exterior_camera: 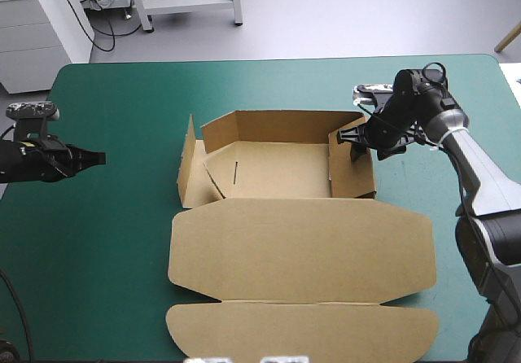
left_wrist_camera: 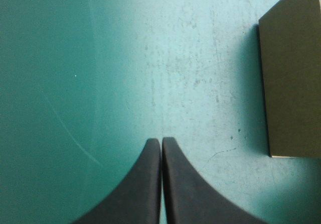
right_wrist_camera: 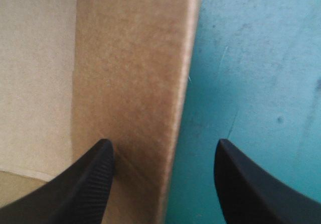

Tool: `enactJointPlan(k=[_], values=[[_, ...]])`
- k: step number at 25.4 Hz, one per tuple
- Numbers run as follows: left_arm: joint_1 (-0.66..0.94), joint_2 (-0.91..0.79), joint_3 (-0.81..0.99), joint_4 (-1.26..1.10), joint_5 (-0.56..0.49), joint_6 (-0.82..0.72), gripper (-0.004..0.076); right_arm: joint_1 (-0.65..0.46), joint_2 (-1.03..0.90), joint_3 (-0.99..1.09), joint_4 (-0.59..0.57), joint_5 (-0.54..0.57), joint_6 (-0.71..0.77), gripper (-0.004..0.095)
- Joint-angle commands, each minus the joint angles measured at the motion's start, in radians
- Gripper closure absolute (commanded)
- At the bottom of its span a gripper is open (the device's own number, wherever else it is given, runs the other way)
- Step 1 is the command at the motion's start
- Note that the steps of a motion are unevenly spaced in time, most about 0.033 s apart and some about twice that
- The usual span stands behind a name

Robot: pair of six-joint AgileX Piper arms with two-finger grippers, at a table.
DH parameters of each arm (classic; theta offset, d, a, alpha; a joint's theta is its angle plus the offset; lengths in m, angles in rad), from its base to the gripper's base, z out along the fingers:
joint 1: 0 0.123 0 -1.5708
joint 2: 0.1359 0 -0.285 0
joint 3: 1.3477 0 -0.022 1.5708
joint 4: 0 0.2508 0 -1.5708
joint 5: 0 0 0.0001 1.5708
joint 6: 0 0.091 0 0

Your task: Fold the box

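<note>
The brown box (exterior_camera: 301, 241) lies mid-table as an open tray with its lid spread flat toward the front edge. Its back wall (exterior_camera: 281, 124) and right wall (exterior_camera: 352, 168) stand raised, and the left wall (exterior_camera: 189, 172) leans outward. My right gripper (exterior_camera: 356, 142) is open astride the far end of the right wall. In the right wrist view the right gripper (right_wrist_camera: 163, 148) has one finger inside the tray, the other over the teal-green cover, and the wall (right_wrist_camera: 135, 83) between. My left gripper (exterior_camera: 98, 158) is shut and holds nothing, well left of the box. Beyond the left gripper (left_wrist_camera: 161, 141) shows a box flap (left_wrist_camera: 291, 78).
The lid's front flap (exterior_camera: 301, 330) reaches almost to the table's front edge. A strip of teal-green cover (exterior_camera: 130, 216) lies between the left gripper and the box. The right arm (exterior_camera: 480, 176) comes in along the table's right edge.
</note>
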Motion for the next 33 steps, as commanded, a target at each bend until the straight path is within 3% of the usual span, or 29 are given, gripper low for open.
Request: enactJointPlan(k=[1,4,7,8,11,26,33], values=[[0.001,-0.023,-0.033,-0.037,-0.031,0.001,0.0734,-0.003,-0.006,-0.02,0.036,-0.01,-0.022,0.0376],[0.001,-0.023,-0.033,-0.037,-0.03,0.011,0.0734,-0.003,0.013,-0.02,0.052,-0.01,-0.072,0.0412],[0.001,-0.023,-0.033,-0.037,-0.028,0.016,0.0734,-0.003,0.02,-0.02,0.053,-0.01,-0.089,0.0607],[0.001,-0.023,-0.033,-0.037,-0.028,0.016,0.0734,-0.003,0.02,-0.02,0.053,-0.01,-0.091,0.0728],[0.001,-0.023,-0.033,-0.037,-0.028,0.017,0.0734,-0.003,0.02,-0.02,0.05,-0.01,-0.091,0.091],[0.001,-0.023,-0.033,-0.018,-0.021,0.017,0.0734,-0.003,0.002,-0.034,0.034,-0.008,-0.076,0.0927],[0.001,-0.023,-0.033,-0.023,-0.021,0.017,0.0734,-0.067,-0.103,-0.094,0.142,-0.008,-0.102,0.0927]])
